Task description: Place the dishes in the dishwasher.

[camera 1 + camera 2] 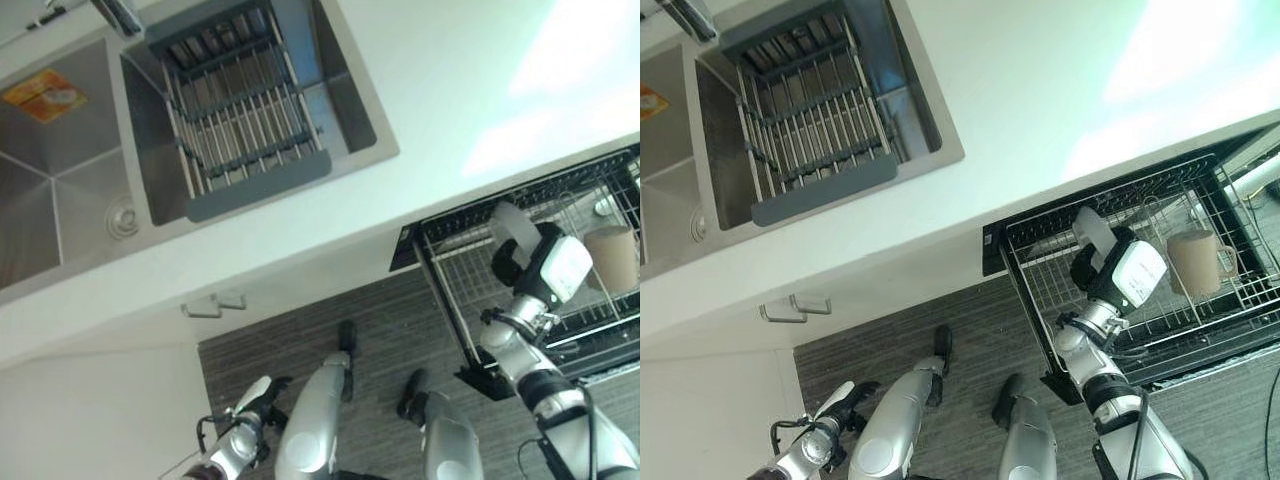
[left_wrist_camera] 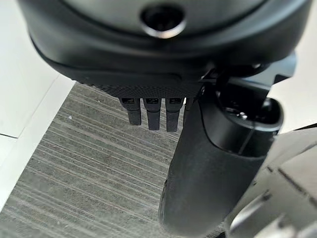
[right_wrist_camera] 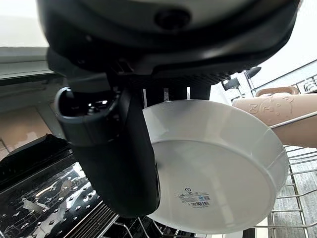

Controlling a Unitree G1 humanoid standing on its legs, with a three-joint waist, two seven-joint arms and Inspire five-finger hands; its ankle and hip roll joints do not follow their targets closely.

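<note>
Below me a pale, smooth white table (image 1: pixel 440 90) runs across the room, bright patches of light lying on its surface toward my right. Sunk into it is a stainless-steel double sink (image 1: pixel 60 200), one basin bearing a grey-framed metal drying rack (image 1: pixel 240 110), with a chrome tap (image 1: pixel 115 15) at its far edge. Under the table I see white cabinet fronts with a small metal handle (image 1: pixel 215 305), and a dark grey striped floor (image 1: pixel 390 330) beneath.
</note>
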